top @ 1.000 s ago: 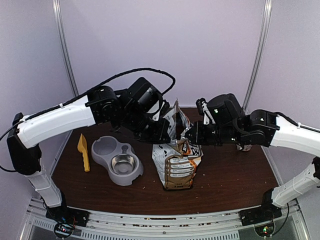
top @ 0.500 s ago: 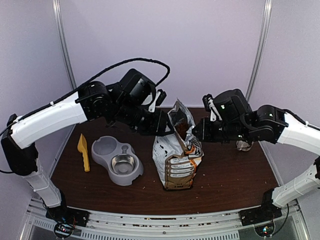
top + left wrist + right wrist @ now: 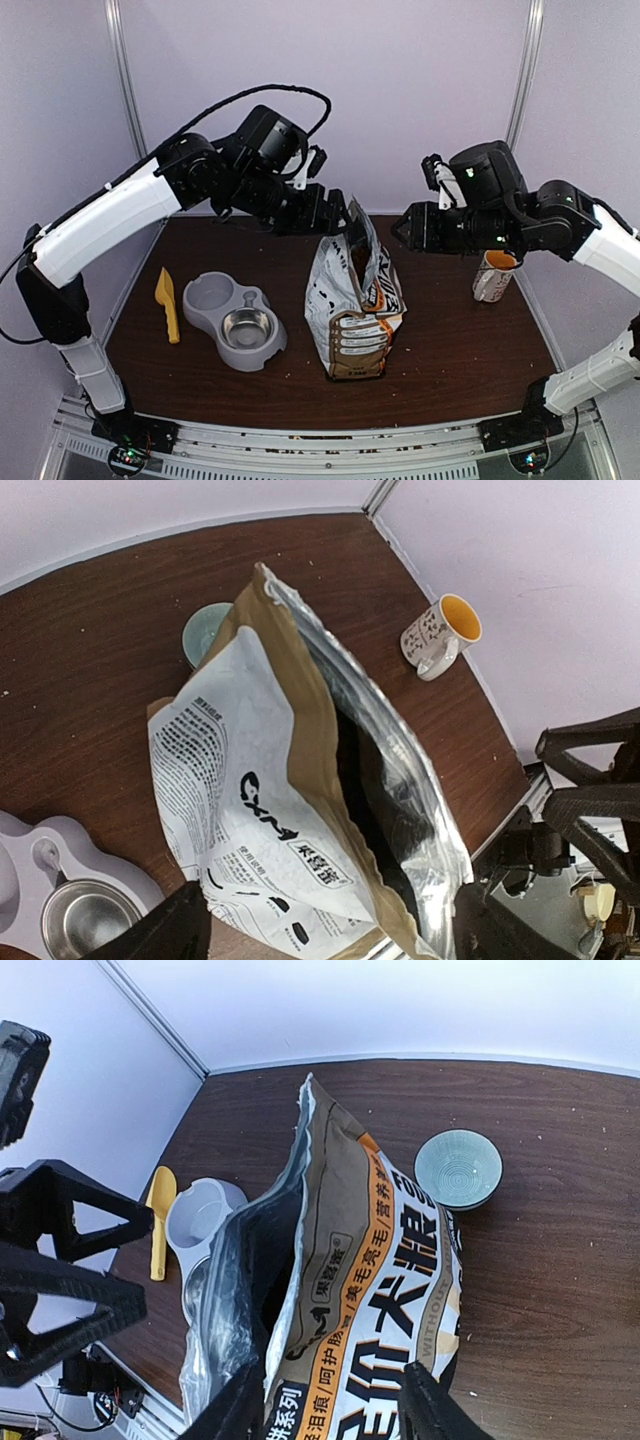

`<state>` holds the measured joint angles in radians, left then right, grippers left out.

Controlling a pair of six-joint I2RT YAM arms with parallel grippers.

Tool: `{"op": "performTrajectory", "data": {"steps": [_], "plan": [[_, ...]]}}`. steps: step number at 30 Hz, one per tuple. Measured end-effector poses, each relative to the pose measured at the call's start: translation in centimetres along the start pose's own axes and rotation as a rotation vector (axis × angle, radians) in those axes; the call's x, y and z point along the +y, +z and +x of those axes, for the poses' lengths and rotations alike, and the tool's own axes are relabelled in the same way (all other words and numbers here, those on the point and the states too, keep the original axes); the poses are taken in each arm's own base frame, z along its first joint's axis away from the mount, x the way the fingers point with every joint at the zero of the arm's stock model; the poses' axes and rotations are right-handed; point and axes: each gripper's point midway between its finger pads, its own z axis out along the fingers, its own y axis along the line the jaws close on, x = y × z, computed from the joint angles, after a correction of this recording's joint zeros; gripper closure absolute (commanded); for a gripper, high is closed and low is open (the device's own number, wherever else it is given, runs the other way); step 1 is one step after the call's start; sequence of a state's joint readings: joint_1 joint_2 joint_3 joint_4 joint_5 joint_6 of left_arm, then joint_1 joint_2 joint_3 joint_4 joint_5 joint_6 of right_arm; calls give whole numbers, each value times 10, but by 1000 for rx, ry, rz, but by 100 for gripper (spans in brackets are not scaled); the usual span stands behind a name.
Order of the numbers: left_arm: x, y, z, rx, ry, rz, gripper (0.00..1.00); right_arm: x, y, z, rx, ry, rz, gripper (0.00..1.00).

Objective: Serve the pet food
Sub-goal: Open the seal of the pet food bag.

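Now both sets of fingers hang released over the open bag

Seen from above, the left fingers hang parted just behind and left of the top of the printed pet-food bag, clear of it. The right fingers hover parted to the bag's right, also apart from it. The bag stands upright mid-way across the brown worktop, its mouth gaping. The pet food shows only as a brownish patch inside that mouth. Left of the bag sits a grey double feeder with a steel bowl in its nearer well. A yellow scoop lies flat further left. A mug stands near the right edge.

From the left wrist, the left fingers sit wide apart at the bottom edge, grasping nothing, with the bag below them. Its foil-lined mouth is open, and the pet food is a dark mass deep inside, too shadowed to pick out pellets. A teal bowl is half hidden behind the bag, the mug shows an orange-yellow inside, and the feeder fills the lower left corner.

From the right wrist, the right fingers are parted and empty above the bag, whose interior is black shadow. The teal bowl rests just beyond the bag, and the scoop and feeder lie on its far side.
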<state>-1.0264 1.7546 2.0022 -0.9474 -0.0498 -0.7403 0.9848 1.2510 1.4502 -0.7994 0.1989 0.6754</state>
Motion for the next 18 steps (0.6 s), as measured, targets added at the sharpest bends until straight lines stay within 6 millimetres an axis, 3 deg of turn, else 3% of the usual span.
{"op": "performTrajectory", "data": {"steps": [5,11,15,18], "plan": [[5,24,8,46,29,-27,14,10,17,-5,29,-38,-10,56],[12,39,17,84,48,-55,24,16,43,5,94,-75,-9,66],[13,38,16,85,55,-57,38,16,56,13,130,-84,-2,69],[14,38,16,84,59,-59,57,15,61,17,145,-91,2,80]]}}
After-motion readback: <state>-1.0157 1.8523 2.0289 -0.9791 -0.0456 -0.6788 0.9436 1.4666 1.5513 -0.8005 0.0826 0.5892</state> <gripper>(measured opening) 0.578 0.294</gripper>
